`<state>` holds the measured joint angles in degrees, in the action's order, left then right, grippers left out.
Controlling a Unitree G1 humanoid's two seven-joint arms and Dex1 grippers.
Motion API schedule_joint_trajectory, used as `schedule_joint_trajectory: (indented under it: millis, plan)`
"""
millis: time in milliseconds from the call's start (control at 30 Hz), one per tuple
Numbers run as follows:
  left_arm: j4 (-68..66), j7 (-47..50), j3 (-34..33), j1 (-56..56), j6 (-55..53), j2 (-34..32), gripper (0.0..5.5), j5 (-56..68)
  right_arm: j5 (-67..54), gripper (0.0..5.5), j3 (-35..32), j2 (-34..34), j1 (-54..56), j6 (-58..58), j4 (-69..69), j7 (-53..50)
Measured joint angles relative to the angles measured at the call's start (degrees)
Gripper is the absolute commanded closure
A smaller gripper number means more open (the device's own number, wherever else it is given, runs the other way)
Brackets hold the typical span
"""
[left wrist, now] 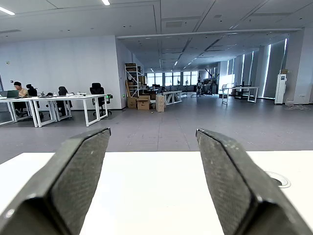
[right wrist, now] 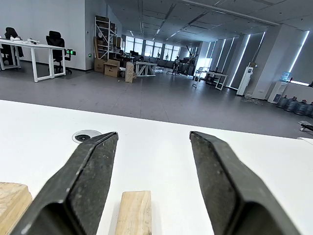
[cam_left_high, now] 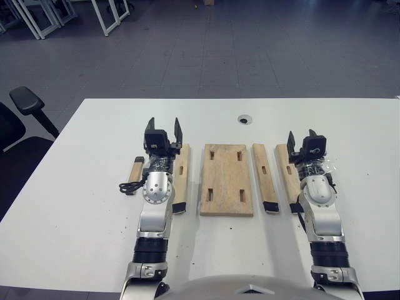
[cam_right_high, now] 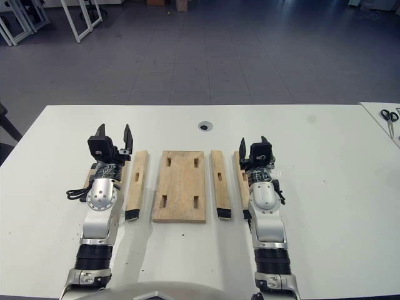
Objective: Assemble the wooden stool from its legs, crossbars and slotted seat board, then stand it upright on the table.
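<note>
My left gripper [cam_left_high: 164, 124] is closest to me. Its two dark fingers [left wrist: 80, 181] are spread wide apart, with nothing between them but air. It hangs over the flat white table [cam_left_high: 75, 206] and touches no wood.

Far to my left lies a short, light brown wooden crossbar [cam_left_high: 135, 167], with a thin black cord [cam_left_high: 129, 186] curled just beside it. Next comes a long, pale wooden leg with a slot and a black end [cam_left_high: 182, 178], partly under my left arm. In the middle lies the flat wooden seat board with four small slots [cam_left_high: 226, 179]. After it come two more long wooden legs, the first one [cam_left_high: 264, 177] just beside the board and the last one [cam_left_high: 289, 175] partly under my right arm.

My right gripper [cam_left_high: 301, 139] is spread wide too and holds nothing. The far end of that last leg lies on the table well below its fingers, and does not touch them.

I think all this wood is hard and stiff, not very heavy, and will not bend or break. It may slide on the smooth table. I would pinch a leg across its thin sides, near the middle, so it does not tip. The seat board looks too wide for that, so I would take it by one edge
</note>
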<state>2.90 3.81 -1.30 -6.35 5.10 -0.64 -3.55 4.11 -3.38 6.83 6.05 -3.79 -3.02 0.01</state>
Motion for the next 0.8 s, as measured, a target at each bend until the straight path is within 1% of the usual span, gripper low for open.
schedule_joint_trajectory:
  millis: [800]
  plan:
    - [0.21, 1.2, -0.67, 0.16, 0.01, 0.92, 2.25, -0.45, 0.03, 2.79, -0.28, 0.86, 0.15, 0.03, 0.16, 0.96]
